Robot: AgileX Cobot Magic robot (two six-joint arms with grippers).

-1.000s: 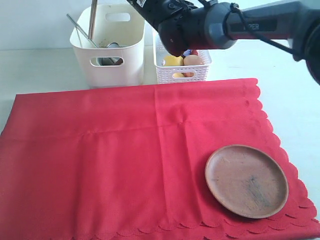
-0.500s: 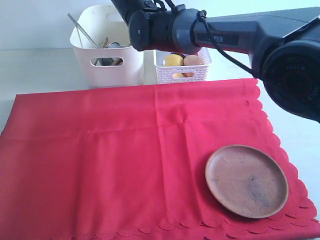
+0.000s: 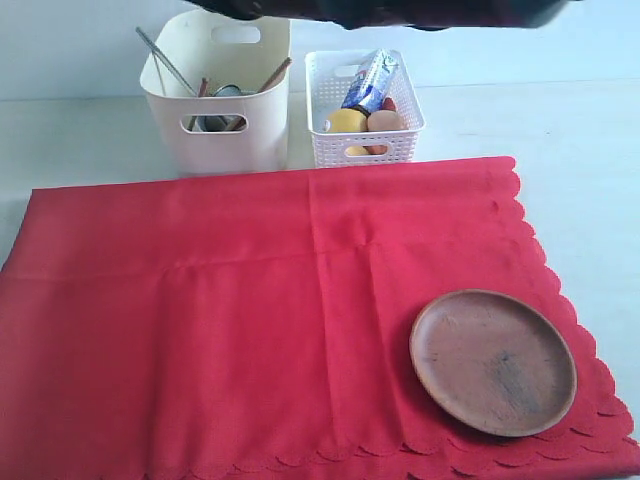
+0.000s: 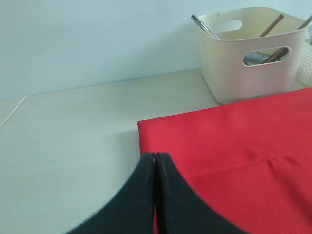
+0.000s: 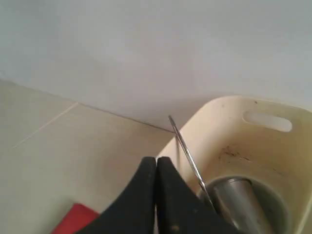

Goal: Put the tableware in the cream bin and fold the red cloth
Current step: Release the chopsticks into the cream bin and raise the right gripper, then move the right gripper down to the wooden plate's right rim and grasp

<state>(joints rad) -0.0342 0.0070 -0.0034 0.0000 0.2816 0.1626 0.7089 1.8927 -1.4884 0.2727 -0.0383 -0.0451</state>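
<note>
1. Right gripper (image 5: 156,168): tips pressed together, empty, near the bin (image 5: 229,131) rim (knife (image 5: 187,158) just beside).
2. Left gripper (image 4: 155,163): pressed together, empty, at the cloth (image 4: 234,141) edge.
3. Plate (image 3: 493,361): on the cloth, well apart from both.

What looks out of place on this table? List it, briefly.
Only the wooden plate: it lies alone on the red cloth, near one scalloped corner, while the other tableware already stands in the cream bin. The cloth probably can't be folded until the plate is lifted off. Nothing looks spilled or broken.
</note>
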